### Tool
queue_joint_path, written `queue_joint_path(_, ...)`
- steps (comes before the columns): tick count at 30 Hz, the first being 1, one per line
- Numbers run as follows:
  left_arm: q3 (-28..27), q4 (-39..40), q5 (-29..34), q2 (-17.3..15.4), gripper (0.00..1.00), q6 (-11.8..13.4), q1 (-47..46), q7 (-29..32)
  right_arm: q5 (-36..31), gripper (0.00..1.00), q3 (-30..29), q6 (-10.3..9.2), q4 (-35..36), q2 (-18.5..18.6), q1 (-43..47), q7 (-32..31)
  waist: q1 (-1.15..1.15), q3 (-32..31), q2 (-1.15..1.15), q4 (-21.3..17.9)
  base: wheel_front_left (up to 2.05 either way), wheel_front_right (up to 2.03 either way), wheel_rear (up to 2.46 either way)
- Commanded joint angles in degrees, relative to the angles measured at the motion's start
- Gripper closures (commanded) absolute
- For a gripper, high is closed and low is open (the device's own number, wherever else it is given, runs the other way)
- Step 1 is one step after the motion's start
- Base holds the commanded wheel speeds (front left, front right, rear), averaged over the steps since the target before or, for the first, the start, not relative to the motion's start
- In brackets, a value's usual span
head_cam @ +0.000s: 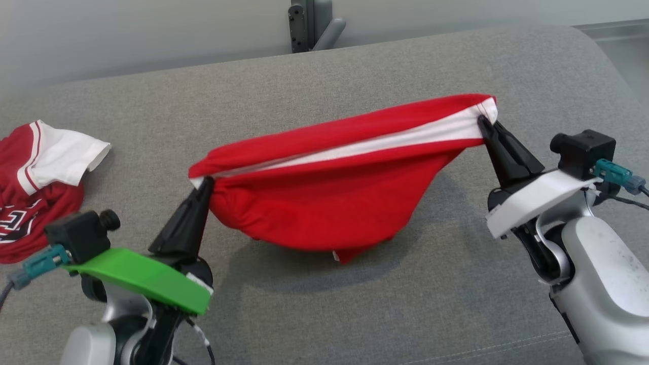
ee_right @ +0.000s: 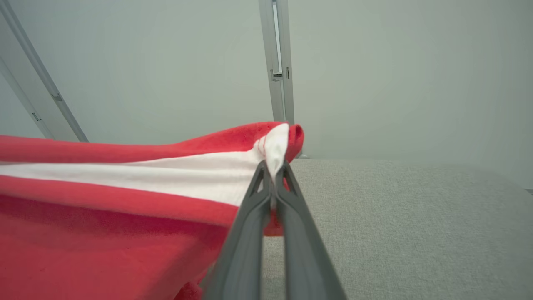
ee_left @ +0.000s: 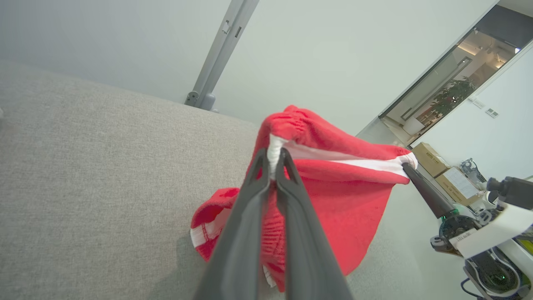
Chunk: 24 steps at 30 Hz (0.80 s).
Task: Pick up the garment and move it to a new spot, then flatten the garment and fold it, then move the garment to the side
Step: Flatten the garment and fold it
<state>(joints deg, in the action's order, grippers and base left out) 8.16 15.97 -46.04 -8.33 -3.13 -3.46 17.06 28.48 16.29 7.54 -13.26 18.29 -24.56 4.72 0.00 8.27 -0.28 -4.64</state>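
Head view shows a soft red knit garment [head_cam: 334, 203] with a white band along its upper edge. It is stretched into a sagging, pouch-like shape above a grey cushion [head_cam: 355, 76] of coarse woven fabric with a rounded far edge. The garment fills the middle of the frame, strung between the two grippers. At lower left, the left gripper [head_cam: 204, 183] has its dark tapered fingers pressed together on the white corner at the garment's left end. At right, the right gripper [head_cam: 482, 120] pinches the white corner at the other end, higher in the frame. The lowest red tip hangs close to the cushion above its own shadow; I cannot tell whether it touches. The bunched folds hide what sort of garment it is. At the left edge a crumpled red-and-white jersey [head_cam: 30, 192] is cut off by the frame, its lettering only partly visible.
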Motion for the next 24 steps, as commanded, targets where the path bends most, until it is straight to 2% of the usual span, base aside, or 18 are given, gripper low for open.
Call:
queue_joint_path(1, -0.42, -0.49, 0.54, -0.38, 1.0, 0.39, -1.54, -0.4, -0.18, 1.0, -0.11, -0.1, 0.29, -0.46, -1.17, 0.55, 0.0, -0.85, 0.28, -0.5, 0.0, 0.0, 0.0)
queue_joint_path(3, -0.8, -2.8, 2.61, -0.45, 1.0, 0.75, -4.99, -1.52, -1.09, 1.0, 0.04, -0.1, -0.07, -1.39, -2.77, 1.44, 0.0, -1.07, 0.28, -0.59, 0.0, 0.0, 0.0)
queue_joint_path(8, 1.24, -13.38, 5.34, 0.67, 1.0, -1.79, -10.39, -7.17, -4.62, 1.0, 3.39, -0.1, -6.4, -3.93, -5.55, 6.62, 0.0, -0.13, 0.28, -0.63, 0.0, 0.0, 0.0)
queue_joint_path(10, 2.79, -18.05, 5.68, 1.27, 1.0, -3.01, -10.93, -10.36, -6.7, 1.0, 5.52, -0.1, -10.61, -4.83, -5.71, 8.54, 0.0, 0.76, 0.28, -0.49, 0.0, 0.0, 0.0)
queue_joint_path(11, 4.39, -22.39, 4.79, 1.87, 1.0, -3.7, -10.05, -13.44, -7.94, 1.0, 6.69, -0.1, -15.05, -5.91, -4.64, 9.65, 0.0, 1.52, 0.28, -0.26, 0.0, 0.0, 0.0)
queue_joint_path(15, 7.59, -28.01, 4.15, 2.24, 1.0, -4.31, -7.25, -18.72, -8.62, 1.0, 7.62, -0.1, -19.79, -7.8, -2.23, 10.54, 0.0, 2.87, 0.28, 0.07, 0.0, 0.0, 0.0)
queue_joint_path(17, 8.8, -28.72, 3.21, 2.03, 1.0, -4.44, -5.58, -20.7, -9.07, 1.0, 6.62, -0.1, -18.51, -7.84, -0.6, 10.57, 0.0, 3.41, 0.28, 0.15, 0.0, 0.0, 0.0)
queue_joint_path(23, 11.28, -25.39, 0.76, -1.27, 1.0, -4.38, 0.79, -26.04, -12.15, 1.0, 3.81, -0.1, -10.37, -6.05, 6.11, 10.53, 0.0, 4.39, 0.28, 0.1, 0.0, 0.0, 0.0)
queue_joint_path(24, 11.56, -24.64, 0.72, -1.93, 1.0, -4.39, 1.63, -26.77, -12.54, 0.96, 3.73, -0.1, -8.96, -5.81, 7.37, 10.53, 0.0, 4.57, 0.28, 0.14, 0.0, 0.0, 0.0)
